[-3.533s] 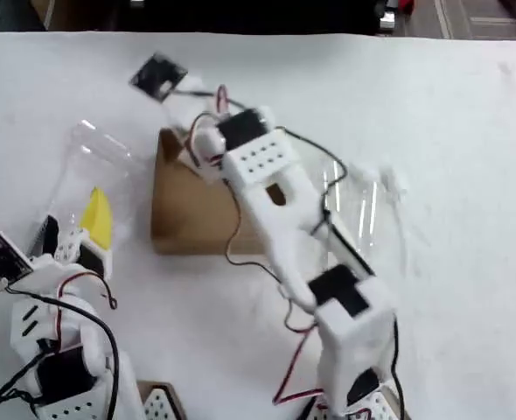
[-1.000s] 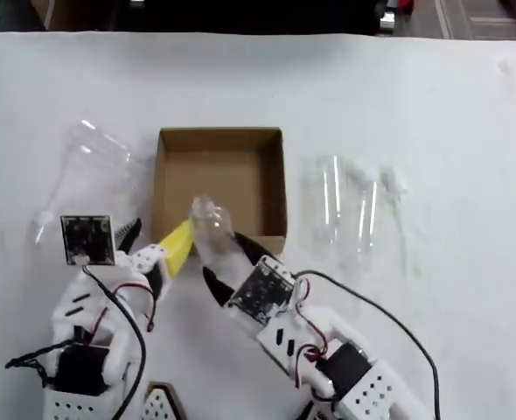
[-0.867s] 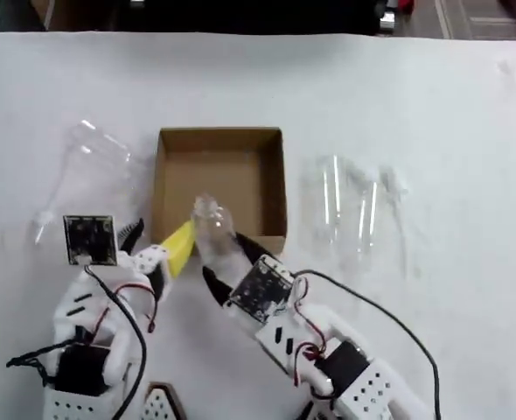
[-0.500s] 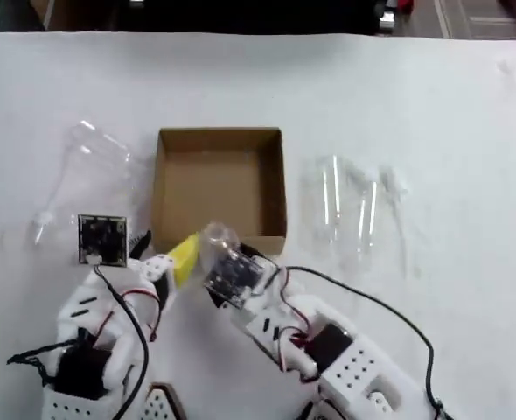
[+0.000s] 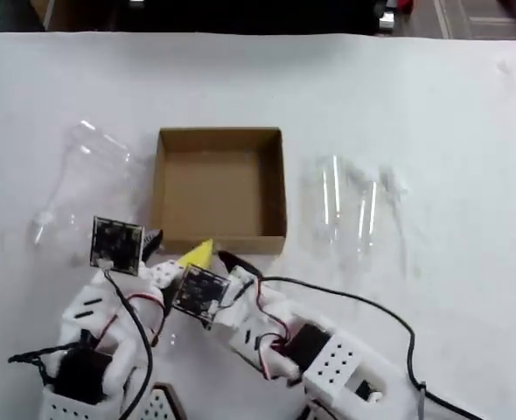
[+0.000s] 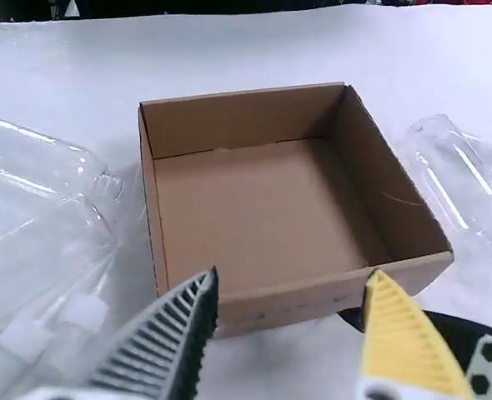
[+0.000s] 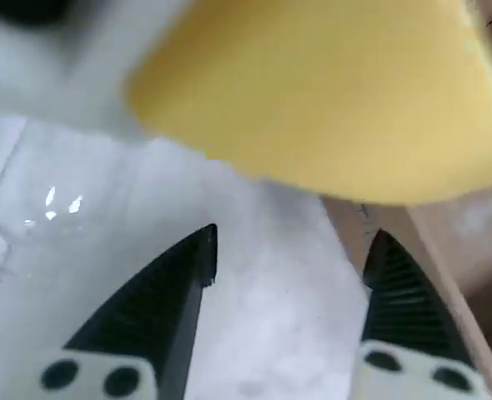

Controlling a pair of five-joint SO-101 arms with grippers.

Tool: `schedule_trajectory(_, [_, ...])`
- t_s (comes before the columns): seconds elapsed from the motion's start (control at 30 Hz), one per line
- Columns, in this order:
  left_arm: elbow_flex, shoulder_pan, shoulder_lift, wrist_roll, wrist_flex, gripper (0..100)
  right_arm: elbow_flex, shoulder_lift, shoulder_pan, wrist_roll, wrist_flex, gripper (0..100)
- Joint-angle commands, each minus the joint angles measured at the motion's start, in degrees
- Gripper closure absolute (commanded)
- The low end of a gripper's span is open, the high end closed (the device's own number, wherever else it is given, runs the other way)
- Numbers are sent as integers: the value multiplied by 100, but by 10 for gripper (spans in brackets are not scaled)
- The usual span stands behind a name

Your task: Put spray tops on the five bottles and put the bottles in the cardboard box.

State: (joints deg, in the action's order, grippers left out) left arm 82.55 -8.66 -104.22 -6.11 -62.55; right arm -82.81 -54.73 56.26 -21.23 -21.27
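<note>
So far the cardboard box point(image 5: 220, 188) is empty, bottles point(image 5: 350, 206) lying at its nine and three o'clock. Left gripper point(image 6: 292, 283) and right gripper point(image 7: 293, 237) gape, unladen

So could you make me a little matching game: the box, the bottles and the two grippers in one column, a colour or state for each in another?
Things:
1. cardboard box
2. bottles
3. left gripper
4. right gripper

Colour or state:
A. two black fingers
B. empty
C. clear plastic
D. one yellow finger, one grey

Pairs: 1-B, 2-C, 3-D, 4-A.
</note>
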Motion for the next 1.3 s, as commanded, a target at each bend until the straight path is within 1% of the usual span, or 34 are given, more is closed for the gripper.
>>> schedule_trajectory(0.0, [-35,-48,-31,53,167,718,246,13,31,-62,13,755])
schedule_trajectory(0.1, [-79,57,-31,53,158,718,255,13,31,-97,-4,755])
schedule_trajectory(0.23, [-308,716,-31,18,149,718,378,-242,31,-105,-426,755])
schedule_trajectory(0.3, [-369,1059,-31,18,167,718,492,-673,31,-105,-919,755])
schedule_trajectory(0.4, [-352,1385,-31,9,308,718,668,-1640,22,-105,-1771,755])
schedule_trajectory(0.53, [-343,1560,-31,9,360,718,1275,-2932,-171,-70,-3125,755])
schedule_trajectory(0.63, [-334,1560,-31,9,360,718,1653,-3090,-207,-123,-4312,755])
schedule_trajectory(0.7, [-334,1543,-31,9,369,718,1468,-2826,-514,-193,-4180,755])
schedule_trajectory(0.73, [-334,1543,-31,9,369,718,1407,-2598,-549,-185,-4048,755])
schedule_trajectory(0.97, [-334,1543,-31,44,352,718,1547,-892,505,-246,-3925,755])
schedule_trajectory(1.1, [-255,1552,-31,53,431,718,1697,-286,919,-580,-4084,755])
schedule_trajectory(1.13, [-220,1552,-31,53,510,718,1714,-163,998,-545,-4040,755])
schedule_trajectory(1.27, [-97,1587,-31,53,721,718,1723,48,1402,-18,-3741,755])
